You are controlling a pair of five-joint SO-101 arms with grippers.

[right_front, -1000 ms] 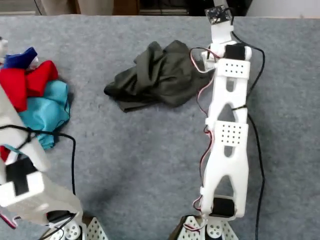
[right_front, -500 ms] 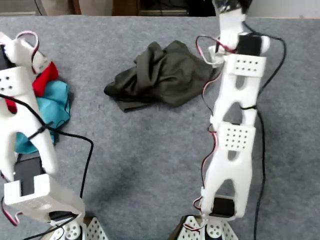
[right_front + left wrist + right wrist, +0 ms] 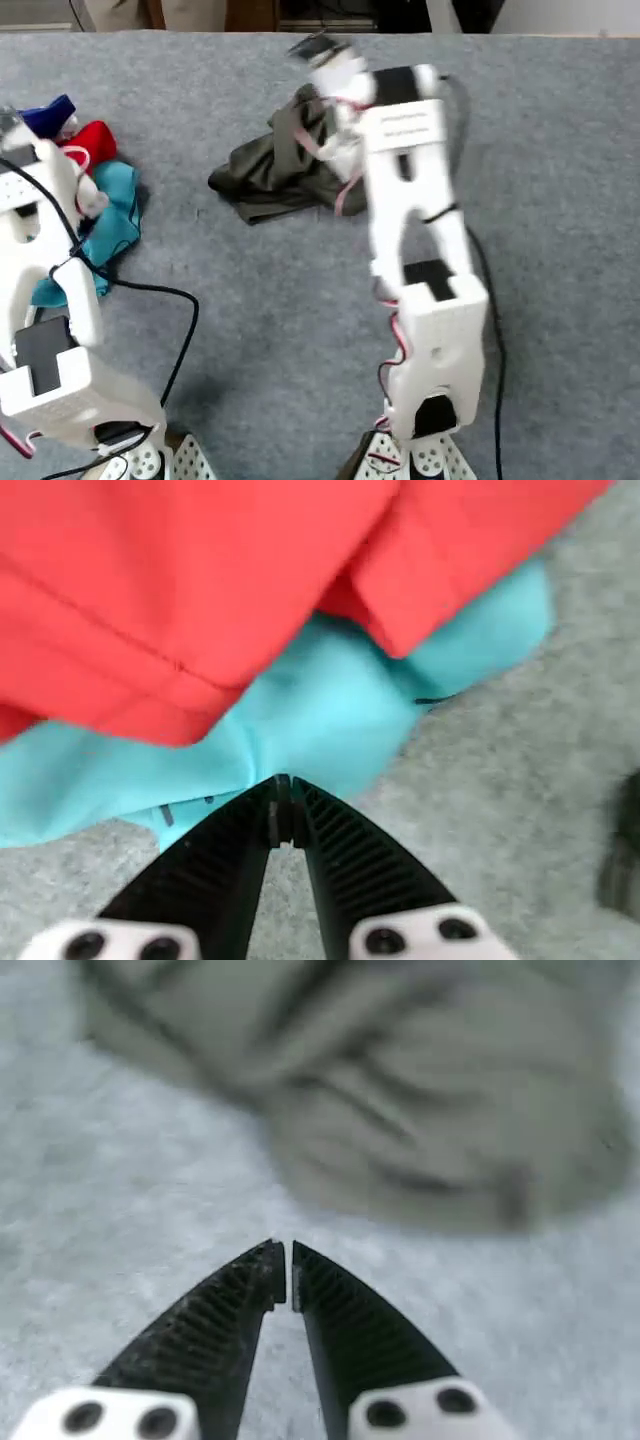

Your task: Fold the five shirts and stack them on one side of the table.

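A crumpled dark olive shirt [image 3: 265, 170] lies at the far middle of the table. My right arm [image 3: 410, 190] stretches over that shirt's right part. My right gripper [image 3: 282, 1252] is shut with nothing in it, hanging above grey carpet just short of the olive shirt [image 3: 400, 1130]. At the far left is a pile with a red shirt [image 3: 95, 140], a teal shirt [image 3: 118, 205] and a blue shirt [image 3: 50, 113]. My left arm [image 3: 35, 230] stands over this pile. My left gripper [image 3: 283, 785] is shut and empty, its tips at the teal shirt [image 3: 330, 720] below the red shirt [image 3: 170, 590].
Grey carpet [image 3: 260, 320] covers the table, with open room in the middle and on the right [image 3: 570, 200]. A black cable [image 3: 160, 300] loops beside the left arm. The table's far edge runs along the top of the high view.
My right arm has swung left from beside the olive shirt to over it. My left arm has come down over the coloured pile, then shifted slightly.
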